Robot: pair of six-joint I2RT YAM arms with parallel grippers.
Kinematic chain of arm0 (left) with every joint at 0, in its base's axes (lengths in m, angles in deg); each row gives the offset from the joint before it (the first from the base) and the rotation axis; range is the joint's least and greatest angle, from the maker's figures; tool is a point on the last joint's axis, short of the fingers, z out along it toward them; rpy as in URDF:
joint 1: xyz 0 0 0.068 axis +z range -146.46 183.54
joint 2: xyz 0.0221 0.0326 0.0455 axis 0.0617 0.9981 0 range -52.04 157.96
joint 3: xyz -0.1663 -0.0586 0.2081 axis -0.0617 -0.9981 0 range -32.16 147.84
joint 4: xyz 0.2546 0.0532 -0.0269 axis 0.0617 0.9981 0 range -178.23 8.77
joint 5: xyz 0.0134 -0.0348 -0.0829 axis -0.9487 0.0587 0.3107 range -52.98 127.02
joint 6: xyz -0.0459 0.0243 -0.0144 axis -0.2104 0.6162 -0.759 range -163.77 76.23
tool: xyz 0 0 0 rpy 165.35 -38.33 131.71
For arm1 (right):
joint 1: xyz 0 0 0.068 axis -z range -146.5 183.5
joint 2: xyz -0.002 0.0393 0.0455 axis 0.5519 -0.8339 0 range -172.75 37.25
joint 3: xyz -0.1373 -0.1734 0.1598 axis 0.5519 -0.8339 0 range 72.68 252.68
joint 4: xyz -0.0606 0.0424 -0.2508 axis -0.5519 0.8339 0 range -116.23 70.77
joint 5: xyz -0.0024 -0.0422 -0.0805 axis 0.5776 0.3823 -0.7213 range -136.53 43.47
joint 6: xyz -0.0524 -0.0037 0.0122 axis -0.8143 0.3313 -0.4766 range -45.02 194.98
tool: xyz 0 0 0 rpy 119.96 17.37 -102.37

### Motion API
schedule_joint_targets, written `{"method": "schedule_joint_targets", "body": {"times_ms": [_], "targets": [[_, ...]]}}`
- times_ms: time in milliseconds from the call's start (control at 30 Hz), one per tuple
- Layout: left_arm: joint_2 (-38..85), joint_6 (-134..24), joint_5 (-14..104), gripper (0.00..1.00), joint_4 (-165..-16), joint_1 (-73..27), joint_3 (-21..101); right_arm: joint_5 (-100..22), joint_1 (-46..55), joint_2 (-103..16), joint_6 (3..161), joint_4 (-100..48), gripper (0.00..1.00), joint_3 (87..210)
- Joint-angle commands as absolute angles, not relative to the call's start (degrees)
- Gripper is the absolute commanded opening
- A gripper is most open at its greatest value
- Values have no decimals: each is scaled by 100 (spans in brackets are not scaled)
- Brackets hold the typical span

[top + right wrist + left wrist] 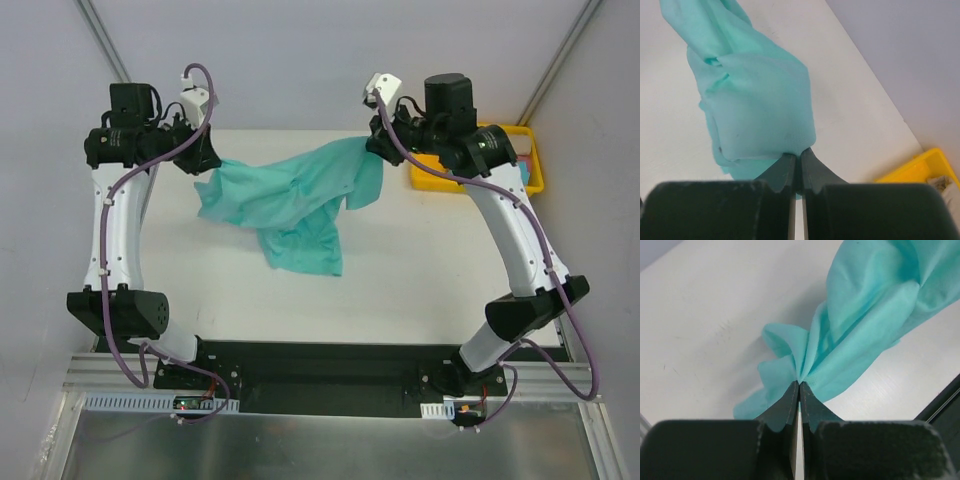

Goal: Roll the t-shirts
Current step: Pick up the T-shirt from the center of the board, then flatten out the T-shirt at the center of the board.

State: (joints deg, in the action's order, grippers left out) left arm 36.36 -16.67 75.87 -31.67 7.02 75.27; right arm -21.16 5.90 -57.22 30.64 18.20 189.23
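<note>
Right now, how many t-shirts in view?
1: the sea-green t-shirt, held between the left tool and right tool over the table. Others may hide in the yellow tray.

1. In the top view, your right arm [500, 220] covers much of the yellow tray [440, 183]; you cannot tell what lies in it.
2. The left wrist view cuts off the sea-green t-shirt [865, 315] at its top and right edges.
3. The right wrist view crops the t-shirt at the top and the tray at the right edge; the tray's contents are blurred.
</note>
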Motion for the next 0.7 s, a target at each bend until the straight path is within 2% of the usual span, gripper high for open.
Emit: {"method": "schedule_joint_targets", "body": {"times_ms": [0,267,467,500,533,600,633,667], "targets": [[3314,-1889,8166,0,-2890,741,8051,-2016,660,-5109,3754,1982,1,18809],[2584,-1889,8676,0,-2899,723,8200,-2191,643,-3852,4473,2053,1,18027],[3346,-2319,9018,0,-3065,504,8770,-2508,1001,-3605,5554,1886,1,17271],[3731,-2363,9054,4,-3083,451,8876,-2560,1142,-3648,5712,1886,1,17235],[3952,-2468,9019,18,-3101,372,8990,-2683,1309,-3710,5775,1877,1,17174],[4653,-2583,9002,34,-3145,187,9403,-2815,1898,-3982,5863,1886,1,17077],[4901,-2801,8941,47,-3171,117,9553,-2868,2100,-4105,5915,1886,1,17042],[5165,-2934,8679,50,-3180,99,9902,-2860,2493,-4471,5925,1895,1,17015]]}}
